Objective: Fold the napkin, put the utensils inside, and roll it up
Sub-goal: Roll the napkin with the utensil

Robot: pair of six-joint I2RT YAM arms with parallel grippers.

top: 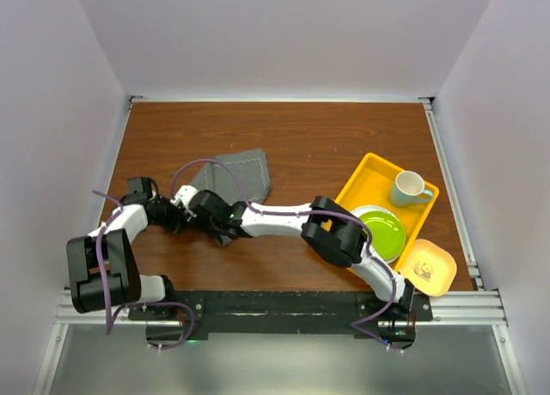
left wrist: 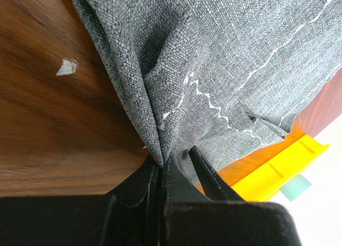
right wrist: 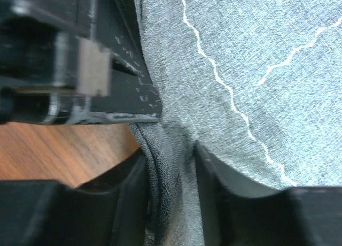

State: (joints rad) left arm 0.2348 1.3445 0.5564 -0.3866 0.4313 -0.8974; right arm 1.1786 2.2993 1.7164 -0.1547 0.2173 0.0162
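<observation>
The dark grey napkin (top: 249,173) lies left of the table's middle, its near corner bunched and lifted. My left gripper (top: 178,213) is shut on a pinched fold of that corner; the left wrist view shows the cloth (left wrist: 224,53) drawn into the closed jaws (left wrist: 160,164). My right gripper (top: 215,219) is right beside it. In the right wrist view its jaws (right wrist: 171,150) are closing around a thick bunch of the napkin (right wrist: 267,43), with the left gripper's body (right wrist: 107,96) just above. No utensil shows in any view.
A yellow tray (top: 368,179) at the right holds a pale green mug (top: 409,189) and a green plate (top: 384,232). A small yellow dish (top: 433,267) sits near the right front edge. The tray (left wrist: 278,171) shows beyond the cloth in the left wrist view.
</observation>
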